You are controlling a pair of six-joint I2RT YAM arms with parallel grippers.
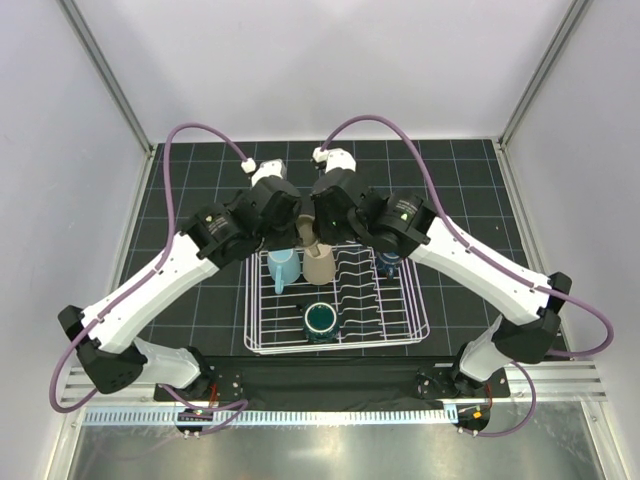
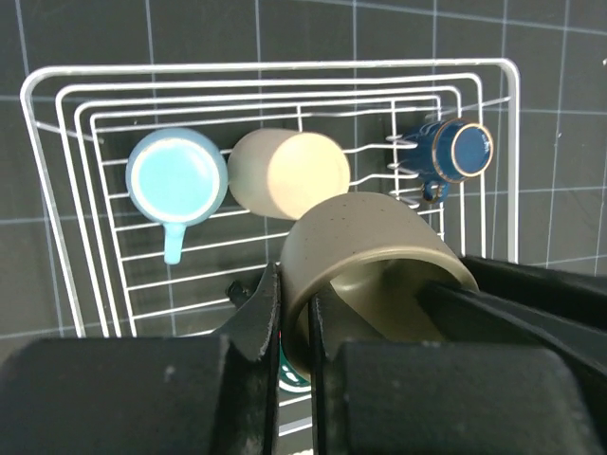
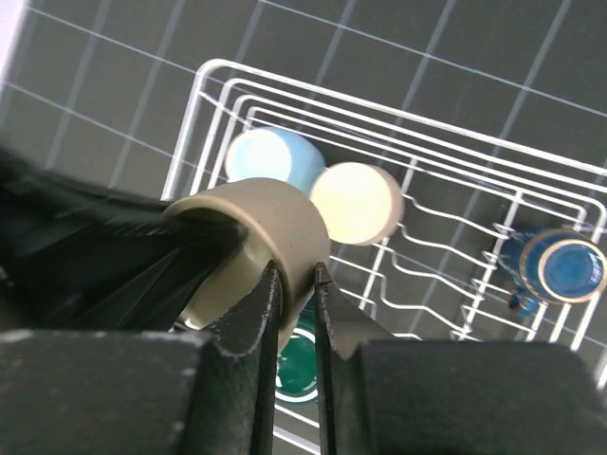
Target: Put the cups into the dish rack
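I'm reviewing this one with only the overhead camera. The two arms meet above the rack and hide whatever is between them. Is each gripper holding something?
Observer: They share one thing. The left wrist camera shows the left gripper shut on the wall of a tan cup.
Operator: And the right one?
Observer: Its own camera shows the right gripper letting go of the wall of that same cup.
Operator: Is anything in the rack under the right arm?
Observer: Yes. A dark blue mug sits tilted in the rack, on the side away from the other cups.
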